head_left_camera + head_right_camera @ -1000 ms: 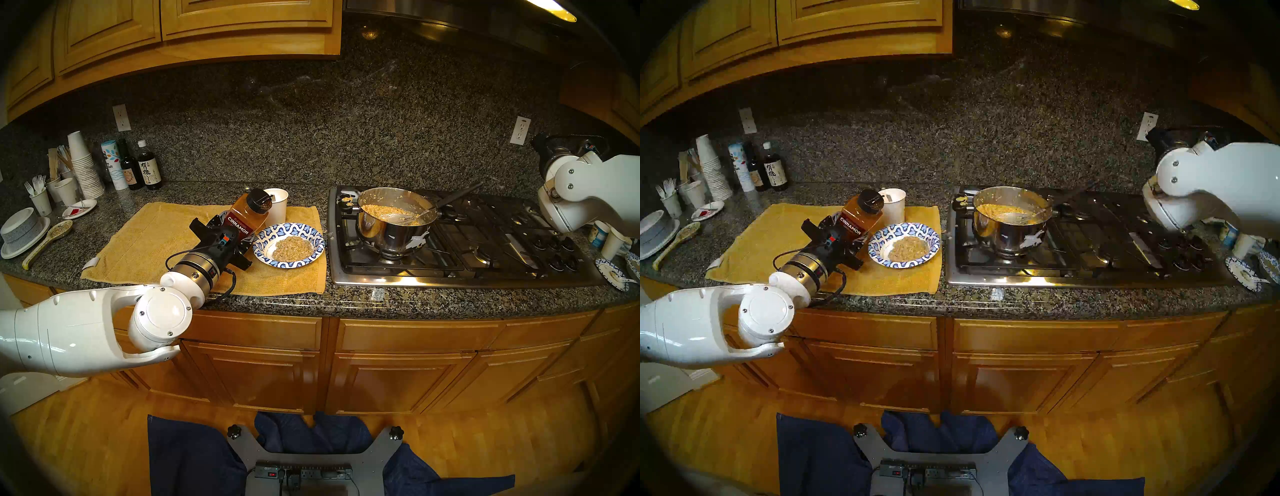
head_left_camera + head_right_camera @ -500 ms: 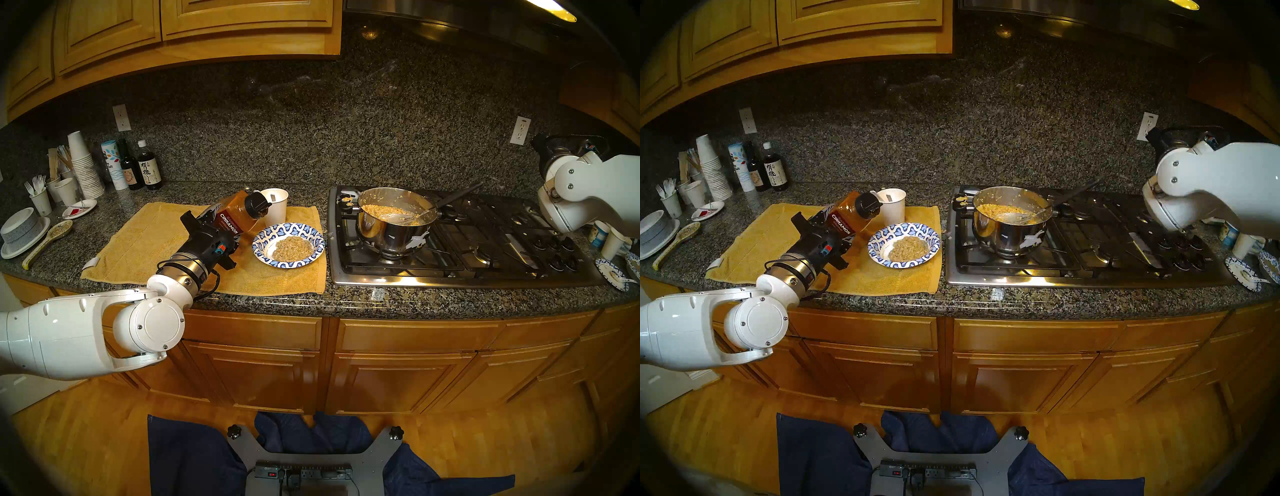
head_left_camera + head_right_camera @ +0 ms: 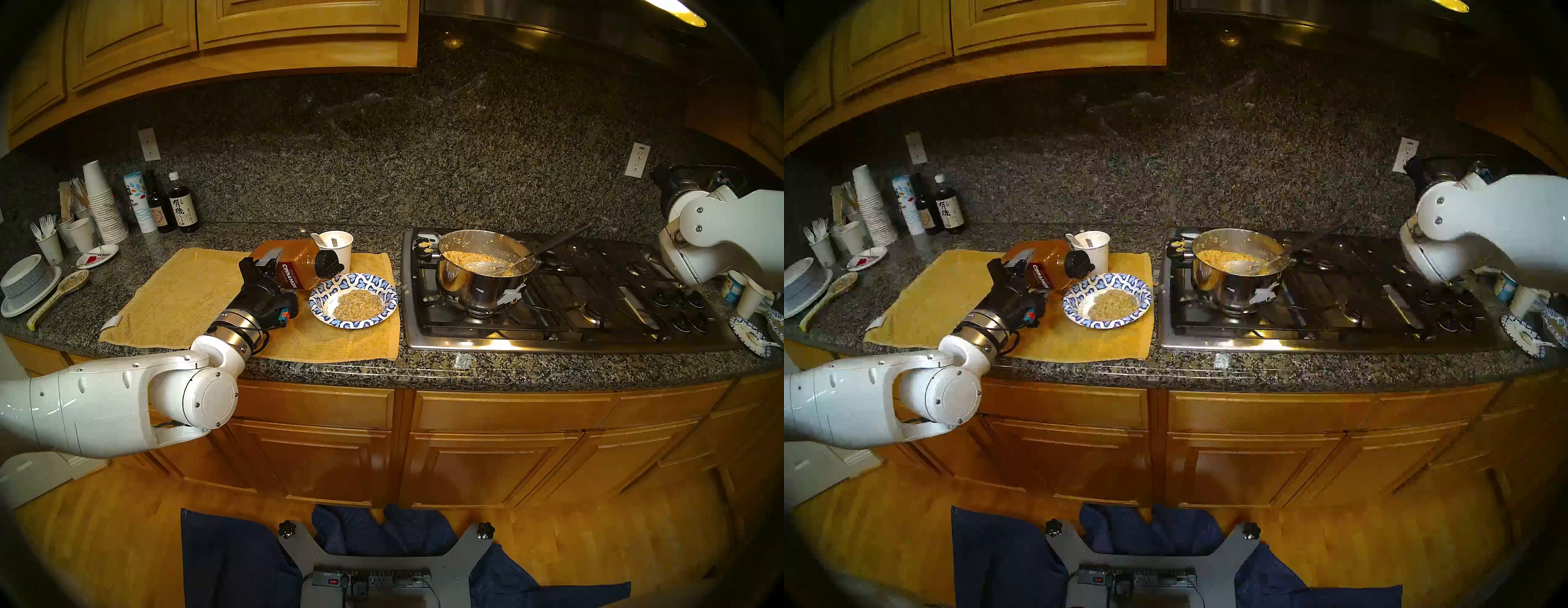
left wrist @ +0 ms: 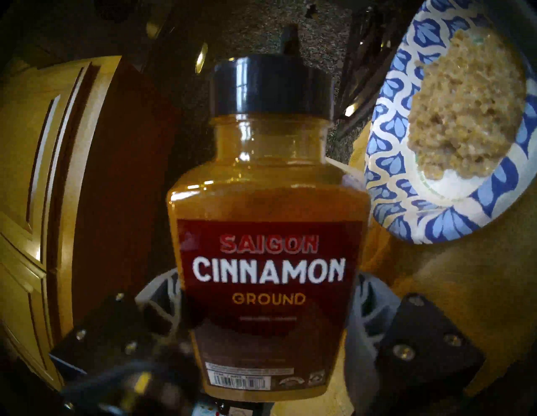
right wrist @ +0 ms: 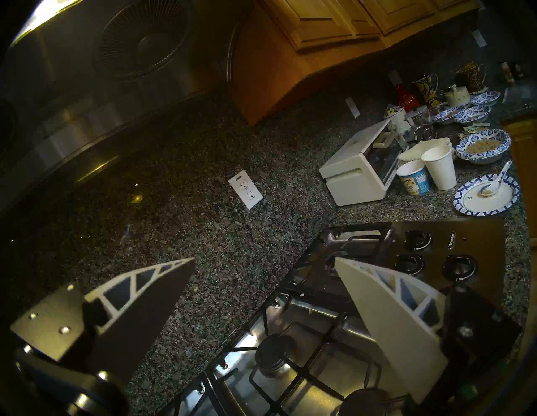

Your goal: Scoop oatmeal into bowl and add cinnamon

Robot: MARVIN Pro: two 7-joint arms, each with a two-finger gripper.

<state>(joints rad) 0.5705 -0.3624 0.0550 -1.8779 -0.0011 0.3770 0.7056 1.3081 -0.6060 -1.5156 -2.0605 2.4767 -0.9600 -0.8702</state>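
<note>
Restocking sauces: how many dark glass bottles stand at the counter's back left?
2. A dark bottle with a round pale label stands beside the white salt canister; the white-capped dark bottle with Japanese lettering stands right of it. Others may hide behind the stacked white paper cups.

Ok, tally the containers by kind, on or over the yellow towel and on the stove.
Cinnamon jar: 1
Patterned paper bowl: 1
White paper cup: 1
Steel pot: 1
Total: 4
</note>
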